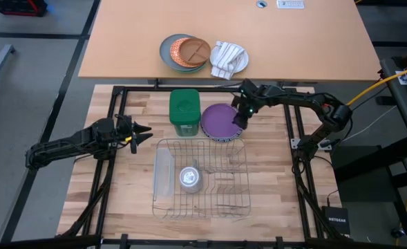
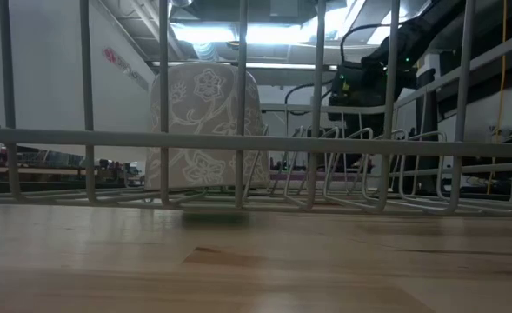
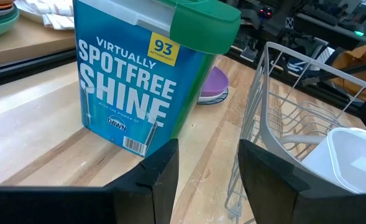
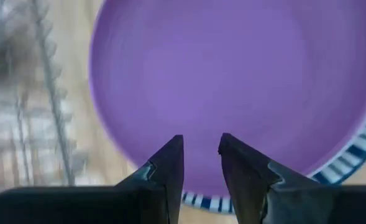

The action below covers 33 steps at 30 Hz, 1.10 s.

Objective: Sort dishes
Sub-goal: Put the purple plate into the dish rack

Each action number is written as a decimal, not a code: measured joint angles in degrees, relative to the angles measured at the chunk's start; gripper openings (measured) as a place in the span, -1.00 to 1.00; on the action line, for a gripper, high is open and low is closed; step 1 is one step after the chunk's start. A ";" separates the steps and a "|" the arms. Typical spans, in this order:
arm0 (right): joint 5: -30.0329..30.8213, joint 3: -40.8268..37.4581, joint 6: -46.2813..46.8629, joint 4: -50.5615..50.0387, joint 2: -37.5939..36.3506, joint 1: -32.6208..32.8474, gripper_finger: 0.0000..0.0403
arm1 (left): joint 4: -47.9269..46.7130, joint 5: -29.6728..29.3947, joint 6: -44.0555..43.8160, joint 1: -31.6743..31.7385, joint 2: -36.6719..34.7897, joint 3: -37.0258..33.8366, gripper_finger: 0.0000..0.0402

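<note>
We see the right gripper (image 1: 239, 119) at frame centre, over the right rim of the purple plate (image 1: 220, 120). Its wrist view shows the fingers (image 4: 167, 168) a narrow gap apart, nothing between them, plate surface right behind.

The purple plate sits on top of a striped plate (image 4: 363, 149); only the dark-striped rim shows at the stack's edge. Stack is mid-frame, just above the wire dish rack (image 1: 202, 178) and touching or nearly touching the green-lidded detergent tub (image 1: 184, 111) on its left.

In the rack: one white patterned cup (image 1: 191, 178) near the middle, plus a clear plastic tray (image 1: 163, 173) along its left side. No plates in it.

The left gripper (image 1: 139, 131) is parked centre-left, fingers (image 3: 161, 171) spread, empty, pointed at the tub.

On the tan table (image 1: 120, 41) at top: grey plate (image 1: 167, 50) with an orange-brown divided plate (image 1: 191, 50) on it, and beside those a white plate (image 1: 240, 61) holding a checked cloth (image 1: 225, 57).
</note>
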 joint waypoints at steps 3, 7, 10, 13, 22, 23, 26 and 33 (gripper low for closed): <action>0.43 0.00 -5.79 -3.87 0.00 1.02 -0.45 | -0.01 -0.01 0.00 0.00 -0.01 0.00 -0.23; 1.47 0.00 -13.28 -6.84 0.00 3.88 -0.45 | 0.00 -0.01 0.00 0.01 -0.01 0.00 -0.23; 2.86 0.00 -17.64 -6.97 0.00 6.62 -0.45 | 0.00 -0.01 0.00 0.00 -0.01 0.00 -0.23; 7.26 0.00 -20.31 -6.52 0.00 9.53 -0.45 | 0.00 -0.01 0.00 0.00 -0.01 0.00 -0.23; 16.80 0.00 -24.91 -4.58 0.00 15.82 -0.45 | 0.00 -0.01 0.00 -0.01 -0.01 0.00 -0.23; 17.15 0.00 -25.10 -4.47 0.00 16.17 -0.45 | 0.00 0.00 0.00 0.00 -0.01 0.00 -0.23; 17.52 0.00 -25.15 -4.35 0.02 16.53 -0.45 | 0.00 -0.01 0.00 0.01 -0.01 0.00 -0.23; 17.55 0.00 -25.00 -4.11 0.02 16.35 -0.45 | 0.00 -0.01 0.00 0.00 -0.01 0.00 -0.23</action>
